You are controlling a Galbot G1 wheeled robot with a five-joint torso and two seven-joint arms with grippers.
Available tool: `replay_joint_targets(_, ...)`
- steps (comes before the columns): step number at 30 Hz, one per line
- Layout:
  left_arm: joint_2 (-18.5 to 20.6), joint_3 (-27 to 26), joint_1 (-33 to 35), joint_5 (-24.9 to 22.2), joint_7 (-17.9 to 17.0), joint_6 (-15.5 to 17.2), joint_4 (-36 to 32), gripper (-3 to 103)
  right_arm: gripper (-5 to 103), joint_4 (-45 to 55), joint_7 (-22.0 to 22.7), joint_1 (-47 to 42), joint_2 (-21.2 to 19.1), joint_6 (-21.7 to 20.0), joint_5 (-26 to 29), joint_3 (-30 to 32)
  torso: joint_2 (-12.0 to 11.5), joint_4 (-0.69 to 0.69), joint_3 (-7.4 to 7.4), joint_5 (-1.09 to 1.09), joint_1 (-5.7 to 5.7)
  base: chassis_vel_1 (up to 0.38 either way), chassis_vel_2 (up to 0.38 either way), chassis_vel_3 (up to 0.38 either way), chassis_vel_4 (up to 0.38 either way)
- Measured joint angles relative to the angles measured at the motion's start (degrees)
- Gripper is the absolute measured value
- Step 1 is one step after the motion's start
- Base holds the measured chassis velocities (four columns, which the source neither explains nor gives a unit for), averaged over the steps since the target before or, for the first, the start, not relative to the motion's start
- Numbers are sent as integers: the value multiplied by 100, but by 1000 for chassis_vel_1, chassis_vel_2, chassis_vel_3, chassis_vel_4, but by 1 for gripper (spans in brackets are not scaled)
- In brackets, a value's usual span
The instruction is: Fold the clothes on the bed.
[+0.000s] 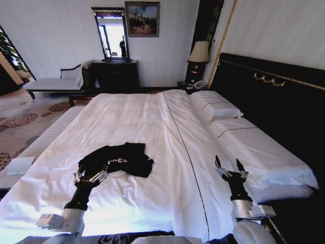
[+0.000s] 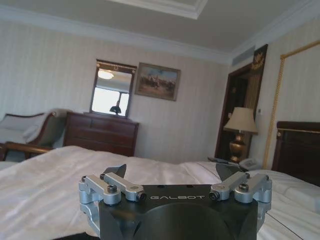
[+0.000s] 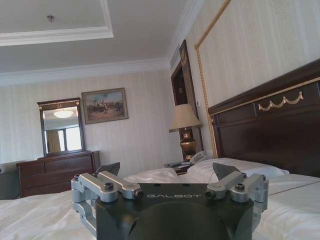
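Left pincer [image 1: 90,177] fingers apart, at near-left end of black T-shirt [image 1: 122,158]; shirt crumpled, long axis running toward bed [image 1: 152,117] centre seam, near foot edge. Right pincer [image 1: 229,168] spread, idle near pillow side, well apart. Left arm nearer.

The bed [image 1: 152,122] was large, dressed in white sheets, with a thin dark seam running lengthwise and a tall black headboard [image 1: 274,96] with gold trim along its right side. White pillows [image 1: 223,109] lay in a row against the headboard. A crumpled black T-shirt [image 1: 119,158] with white lettering lay on the near left part of the sheet, well apart from the pillows.
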Motion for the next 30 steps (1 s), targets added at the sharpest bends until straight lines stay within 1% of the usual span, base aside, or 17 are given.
replay_joint_targets(2, 28, -3, 18, -22, 1, 7, -2, 100, 100, 0, 0, 0, -6, 0, 8, 2, 0, 0, 0, 0, 0, 0, 0, 0, 0)
replay_joint_targets(4, 139, -61, 55, -69, 21, 13, -4, 100, 100, -1, 0, 2, -30, 0, 42, 19, 0, 1, 0, 0, 0, 0, 0, 0, 0)
replay_joint_targets(8, 157, -105, 0, -76, 20, 13, 28, 100, 100, 1, -3, 2, -24, 0, 46, 24, 0, 1, 0, 0, 0, 0, 0, 0, 0)
replay_joint_targets(17, -168, 28, 22, 81, 21, -41, -50, 100, 100, 31, -16, 20, 59, -58, 31, -1, 0, 1, 0, 1, 0, 0, 0, 0, 0)
replay_joint_targets(24, -281, 16, -14, 148, 22, -102, 4, 100, 100, 18, -15, 65, 159, -85, 16, -26, 0, 1, 0, 0, 0, 0, 0, 0, 0)
replay_joint_targets(30, -295, 15, -1, 205, 25, -177, 106, 100, 100, 14, 11, 125, 215, -96, 23, 26, 0, 1, 0, 0, 0, 0, 0, 0, 0)
